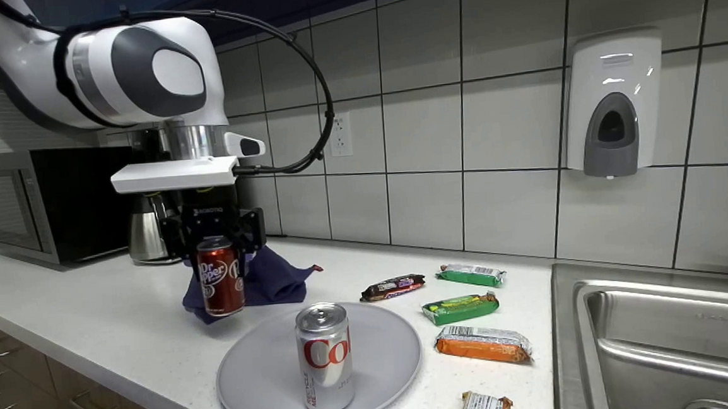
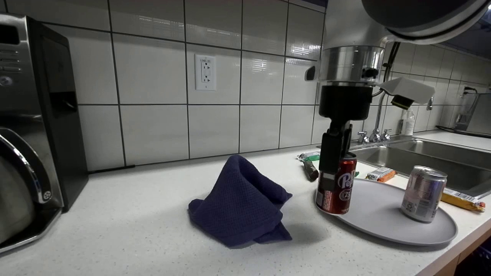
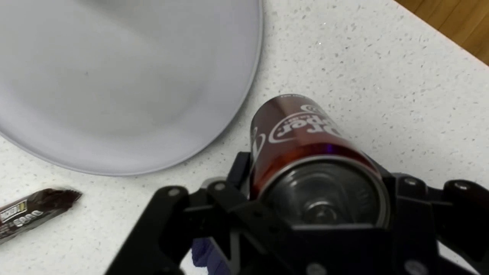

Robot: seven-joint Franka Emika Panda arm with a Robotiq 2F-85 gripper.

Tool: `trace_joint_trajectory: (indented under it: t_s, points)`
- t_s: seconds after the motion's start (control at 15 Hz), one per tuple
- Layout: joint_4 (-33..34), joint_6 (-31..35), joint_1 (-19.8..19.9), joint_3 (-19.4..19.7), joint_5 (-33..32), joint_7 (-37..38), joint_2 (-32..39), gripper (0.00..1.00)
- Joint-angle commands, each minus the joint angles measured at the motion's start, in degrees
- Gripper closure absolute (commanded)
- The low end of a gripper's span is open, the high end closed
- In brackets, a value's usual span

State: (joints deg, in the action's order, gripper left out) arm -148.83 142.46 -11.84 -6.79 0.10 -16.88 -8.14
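My arm [image 1: 135, 73] arched over the counter [image 2: 134, 214], my gripper [image 1: 219, 270] pointed down, its fingers [image 2: 330, 153] clamped the red can [image 3: 300, 128], upright near the plate [image 1: 376, 355]

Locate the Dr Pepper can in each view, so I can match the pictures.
In an exterior view: the Dr Pepper can, held by the pincer, lower left of center.
In an exterior view: the can, lower right of center.
In the wrist view: the can, right of center.
Shared landmark: the gray plate, lower right of the can in both exterior views, upper left in the wrist view.
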Motion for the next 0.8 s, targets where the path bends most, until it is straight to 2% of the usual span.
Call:
trace_joint_trajectory:
  t_s: [0.0,0.47,0.73]
  points:
    - [-1.55,-0.85,-1.15,-2.0,0.42,2.33,-2.96,0.58]
    - [-2.08,1.98,-2.3,-5.42,-3.25,9.09,-0.33,0.58]
    - [-2.67,5.25,-1.61,-6.9,-11.06,16.92,1.87,0.58]
